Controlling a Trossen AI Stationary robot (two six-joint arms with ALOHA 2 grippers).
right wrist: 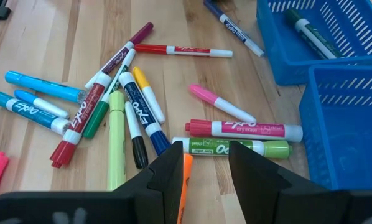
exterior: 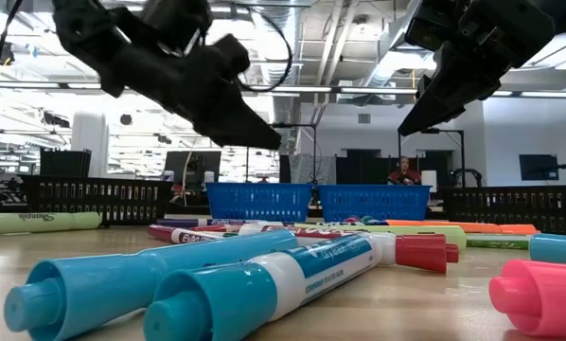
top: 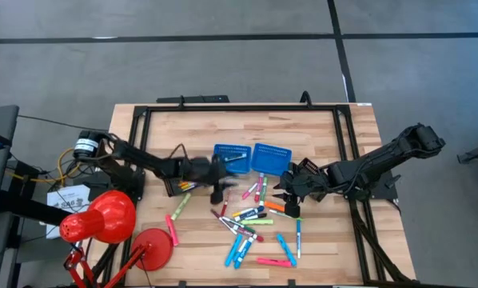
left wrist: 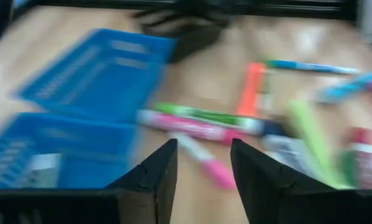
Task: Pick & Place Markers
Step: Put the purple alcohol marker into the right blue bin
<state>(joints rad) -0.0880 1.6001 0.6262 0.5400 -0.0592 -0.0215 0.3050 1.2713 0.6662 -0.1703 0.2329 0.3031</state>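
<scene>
Many capped markers [top: 251,216] in pink, blue, green, orange and red lie scattered on the wooden table, in front of two blue perforated baskets [top: 231,152] [top: 272,152]. The left basket holds a green-and-white marker [right wrist: 310,31]. My left gripper [top: 221,182] [left wrist: 201,163] hovers open just before the left basket, above a pink marker [left wrist: 204,127]. My right gripper [top: 291,192] [right wrist: 201,163] hovers open over the right side of the pile, with an orange marker [right wrist: 186,171] below its fingers. In the low view both grippers [exterior: 259,137] [exterior: 425,114] are raised off the table.
A red desk lamp [top: 103,216] and its round base [top: 153,244] stand at the table's near-left corner, with cables [top: 71,160] beyond the left edge. Black frame rails [top: 239,108] border the table. Bare wood shows at the far side, behind the baskets. A person [exterior: 403,172] sits far back in the room.
</scene>
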